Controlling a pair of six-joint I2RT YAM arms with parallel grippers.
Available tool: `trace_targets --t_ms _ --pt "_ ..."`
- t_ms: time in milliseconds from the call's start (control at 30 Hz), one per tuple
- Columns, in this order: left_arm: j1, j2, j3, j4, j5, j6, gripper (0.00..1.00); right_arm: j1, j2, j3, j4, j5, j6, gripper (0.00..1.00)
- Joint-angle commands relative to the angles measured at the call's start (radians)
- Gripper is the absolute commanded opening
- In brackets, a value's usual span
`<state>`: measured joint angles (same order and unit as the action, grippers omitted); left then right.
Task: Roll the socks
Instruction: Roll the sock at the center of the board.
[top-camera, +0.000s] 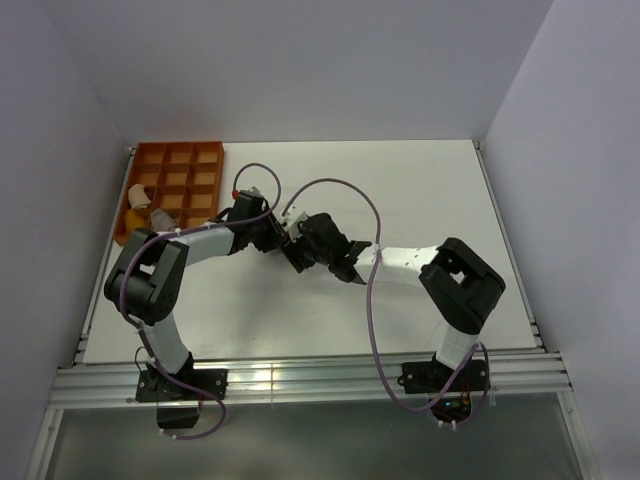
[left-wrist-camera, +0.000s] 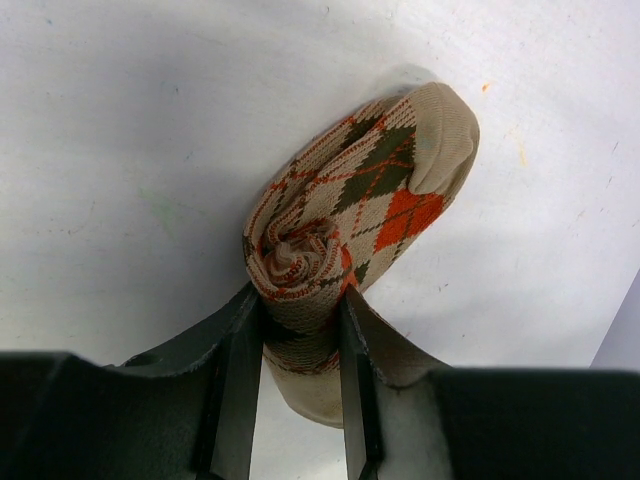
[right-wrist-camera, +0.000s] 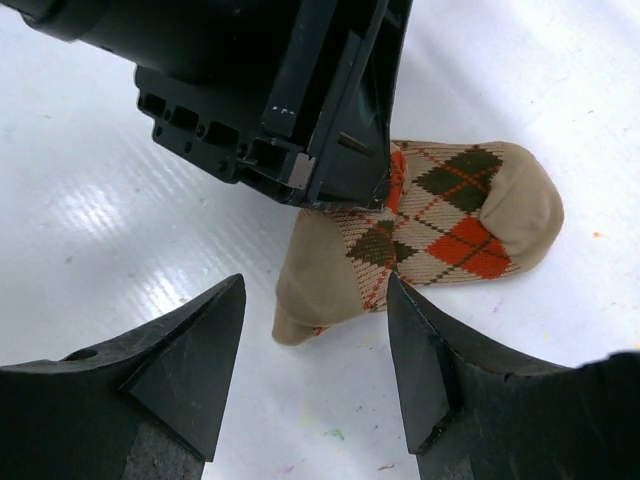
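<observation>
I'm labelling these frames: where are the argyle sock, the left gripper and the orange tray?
argyle sock (left-wrist-camera: 395, 185): left wrist view, patterned middle.
left gripper (left-wrist-camera: 297, 305): left wrist view, midway between fingertips.
orange tray (top-camera: 180, 147): top external view, far rim.

Both arms meet mid-table: left clamped, right spread wide!

The left arm (top-camera: 150, 280) folds up from the near edge, elbow high, forearm reaching right toward the table's middle. The left gripper (left-wrist-camera: 297, 320) has its 2 fingers (left-wrist-camera: 238, 380) pinched on the rolled end of the argyle sock (left-wrist-camera: 370, 180). The right arm (top-camera: 460, 285) mirrors it, elbow bent, forearm running left. The right gripper (right-wrist-camera: 315, 300) hovers with its 2 jaws wide apart, gripping nothing, just beside the left gripper.
</observation>
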<state>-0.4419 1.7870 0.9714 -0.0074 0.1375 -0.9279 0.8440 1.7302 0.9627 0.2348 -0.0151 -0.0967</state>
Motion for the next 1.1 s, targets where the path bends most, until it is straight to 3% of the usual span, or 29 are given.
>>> trace_targets --t_ms 0,667,767,867,900,1000,1033,1067 --pt "-0.001 0.055 0.0 -0.146 -0.023 0.058 0.0 0.03 0.037 0.02 0.057 0.118 -0.07 0.66" --pt "-0.001 0.071 0.007 -0.134 0.033 0.041 0.0 0.138 0.239 0.097 0.052 0.302 -0.118 0.61" --pt "-0.001 0.075 0.009 -0.132 0.043 0.041 0.0 0.138 0.252 0.103 0.04 0.303 -0.115 0.54" --pt "-0.001 0.072 0.006 -0.123 0.05 0.038 0.01 0.138 0.246 0.097 0.031 0.305 -0.113 0.33" --pt "-0.001 0.071 0.003 -0.121 0.048 0.035 0.01 0.138 0.243 0.094 0.025 0.297 -0.11 0.19" --pt "0.0 0.058 -0.002 -0.114 0.044 0.031 0.07 0.136 0.229 0.094 -0.005 0.277 -0.107 0.04" --pt "0.002 0.052 -0.003 -0.111 0.042 0.029 0.13 0.135 0.227 0.099 -0.031 0.261 -0.107 0.02" --pt "0.011 0.019 -0.026 -0.085 0.031 0.014 0.33 0.129 0.218 0.114 -0.092 0.203 -0.098 0.0"
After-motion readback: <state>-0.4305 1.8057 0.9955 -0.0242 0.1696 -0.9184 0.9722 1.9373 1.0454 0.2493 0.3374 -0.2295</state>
